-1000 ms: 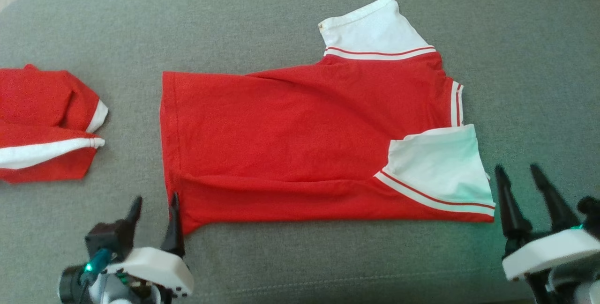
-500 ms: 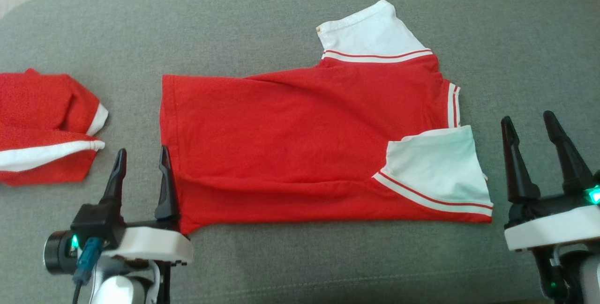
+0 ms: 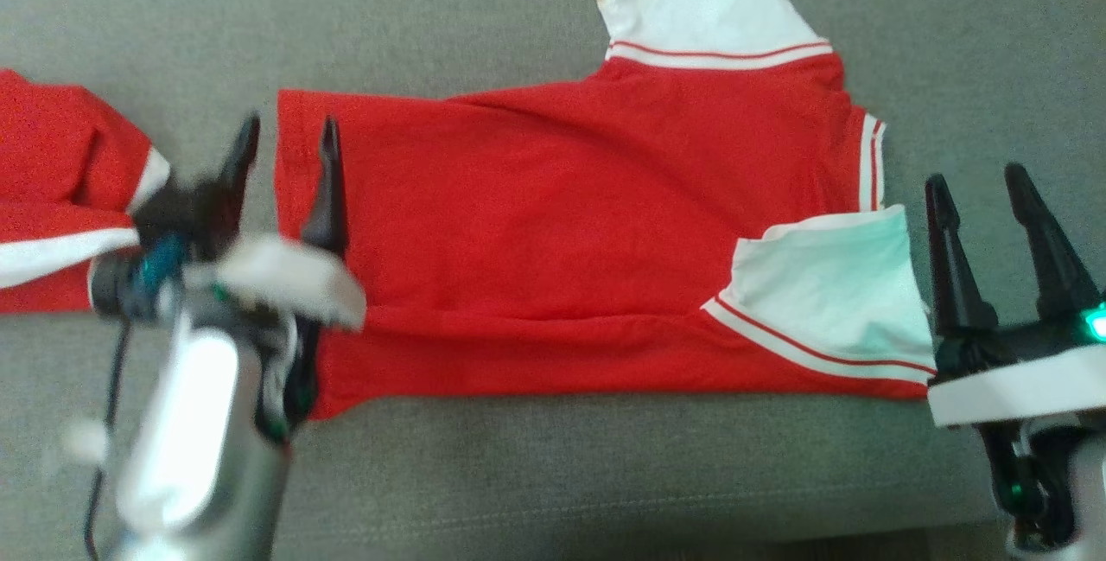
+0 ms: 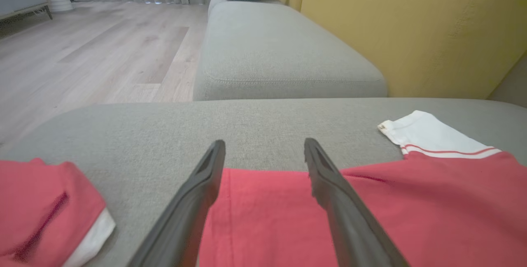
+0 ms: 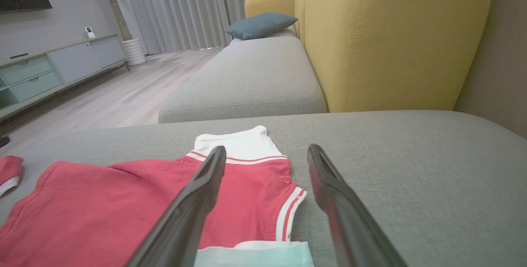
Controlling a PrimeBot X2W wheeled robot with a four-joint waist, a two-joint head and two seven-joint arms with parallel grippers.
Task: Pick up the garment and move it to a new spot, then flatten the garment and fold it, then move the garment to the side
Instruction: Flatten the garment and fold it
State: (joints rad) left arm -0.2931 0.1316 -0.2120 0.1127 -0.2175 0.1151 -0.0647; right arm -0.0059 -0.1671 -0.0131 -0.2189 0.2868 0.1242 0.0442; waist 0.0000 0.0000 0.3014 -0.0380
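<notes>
Broadly, head view first: the garment (image 3: 562,224), a red shirt with white sleeves, lies spread near the middle of the grey sofa seat (image 3: 518,474), hem to the robot's left, neck end to its right. The near sleeve (image 3: 821,302) is turned in over the body, and a crease runs along the near edge; I judge a first fold to be laid. The left gripper (image 3: 289,124), blurred, hovers at the hem with fingers spread and empty, one over red cloth and one over bare seat. The right gripper (image 3: 976,176) stands just beside the neck end, fingers likewise spread and holding nothing. A second red garment (image 3: 60,163) lies well apart at the far left, probably set aside.

Left wrist view: the left gripper (image 4: 264,143) straddles the hem's far corner, and the far sleeve (image 4: 428,133) lies flat beyond.

Right wrist view: the right gripper (image 5: 266,149) points across the striped neck edge (image 5: 288,209), with the pale turned-in sleeve at the bottom edge.

Assessment: one gripper is posted at each end, apparently so that both can take the far edge together for the next fold
</notes>
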